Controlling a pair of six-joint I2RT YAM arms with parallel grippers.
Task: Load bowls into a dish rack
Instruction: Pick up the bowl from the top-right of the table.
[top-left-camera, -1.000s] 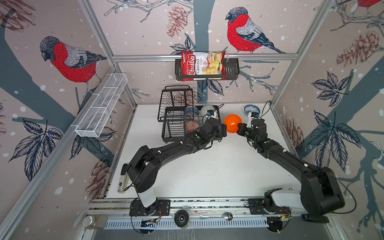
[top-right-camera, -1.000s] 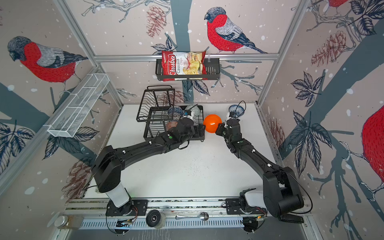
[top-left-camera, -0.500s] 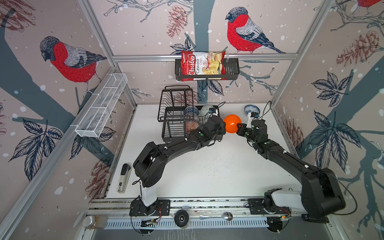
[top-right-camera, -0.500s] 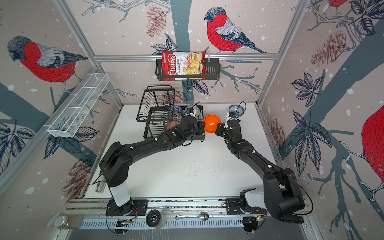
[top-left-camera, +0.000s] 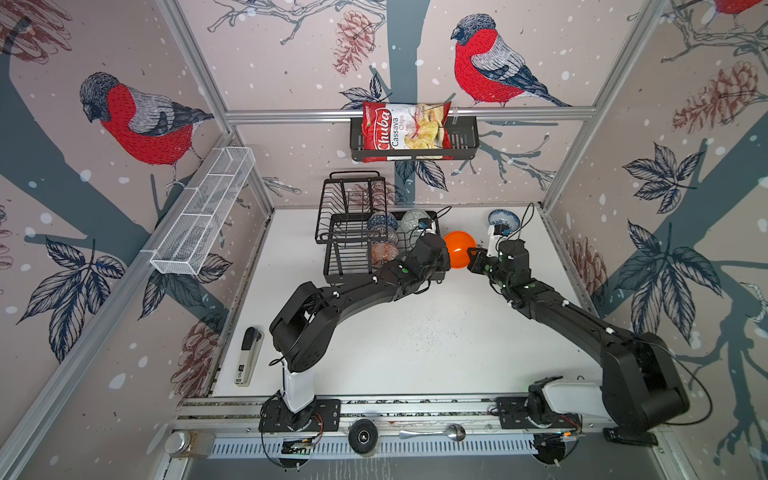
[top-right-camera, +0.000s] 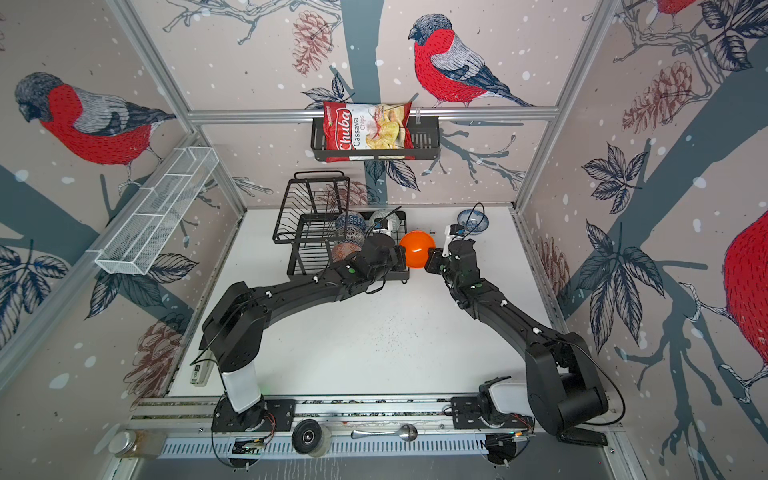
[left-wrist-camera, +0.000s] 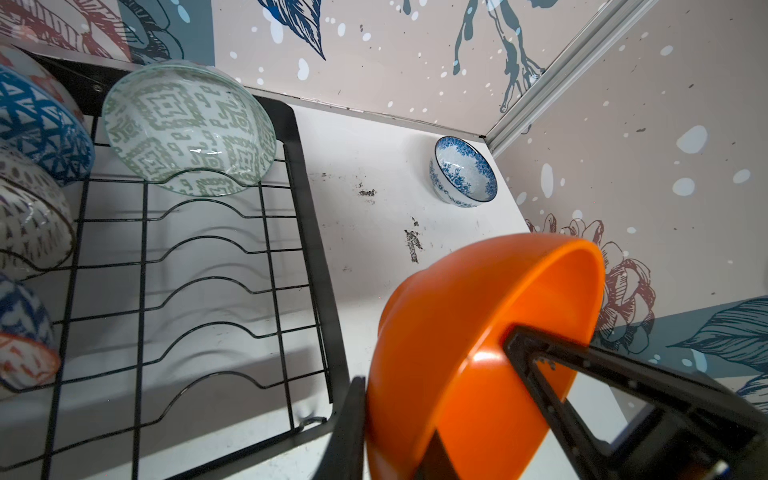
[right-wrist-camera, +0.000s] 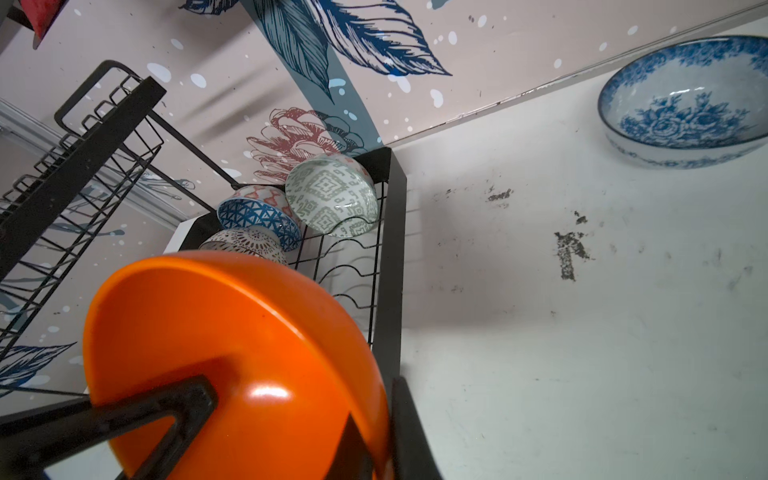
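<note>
A plain orange bowl (top-left-camera: 457, 248) (top-right-camera: 415, 247) hangs tilted just right of the dish rack (top-left-camera: 332, 249) (top-right-camera: 291, 257). My left gripper (top-left-camera: 446, 254) (left-wrist-camera: 395, 415) is shut on the rim nearest the rack, and my right gripper (top-left-camera: 471, 255) (right-wrist-camera: 378, 415) is shut on the opposite rim. In the left wrist view the rack (left-wrist-camera: 316, 232) holds a grey-green bowl (left-wrist-camera: 187, 129), a blue triangle bowl (left-wrist-camera: 37, 124), a lattice bowl (left-wrist-camera: 29, 216) and a red-orange bowl (left-wrist-camera: 20, 345). A white bowl with blue flowers (top-left-camera: 503, 218) (right-wrist-camera: 685, 99) sits upright in the far right corner.
A black shelf basket with a chips bag (top-left-camera: 411, 133) hangs on the back wall, and a white mesh basket (top-left-camera: 203, 212) on the left wall. A stapler (top-left-camera: 249, 353) lies at the table's left edge. A spoon (top-left-camera: 436, 432) and a jar (top-left-camera: 183, 442) rest on the front rail.
My left gripper closed on the rim of the orange bowl beside it. The right gripper kept its hold on the bowl.
</note>
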